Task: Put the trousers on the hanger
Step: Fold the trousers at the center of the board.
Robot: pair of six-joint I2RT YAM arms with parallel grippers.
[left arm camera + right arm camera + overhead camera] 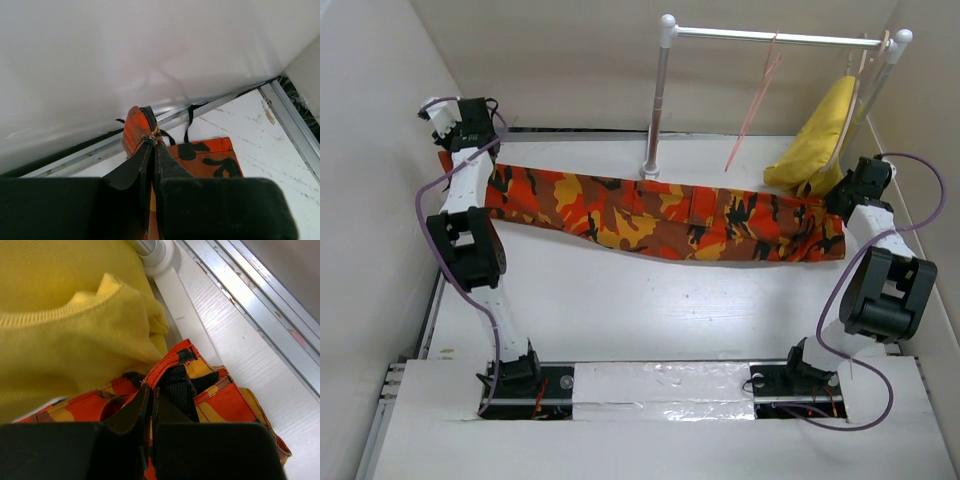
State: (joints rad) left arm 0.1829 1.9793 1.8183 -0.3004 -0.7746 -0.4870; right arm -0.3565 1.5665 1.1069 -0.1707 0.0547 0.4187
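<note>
One white rail stand (775,38) is shown. Hung on it: one pink hanger (756,105), one beige hanger (871,62), one yellow cloth (815,140). Before it are counted one pair of camouflage trousers (660,215) and two robot arms (470,240) (885,285).

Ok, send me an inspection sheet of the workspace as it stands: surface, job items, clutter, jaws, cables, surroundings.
Surface: white table, bare in the near half.
Job's things: trousers stretched flat across the far half between the two arms; pink hanger hangs on the rail, nothing on it.
Clutter: yellow cloth hangs at the rail's right end, right beside the trousers' right end.
Jaws: left jaws shut on one end of the trousers; right jaws shut on the other end.
Cables: one purple cable loops off the left arm, another off the right.
Surroundings: white rail stand at the back; plain walls on three sides.
</note>
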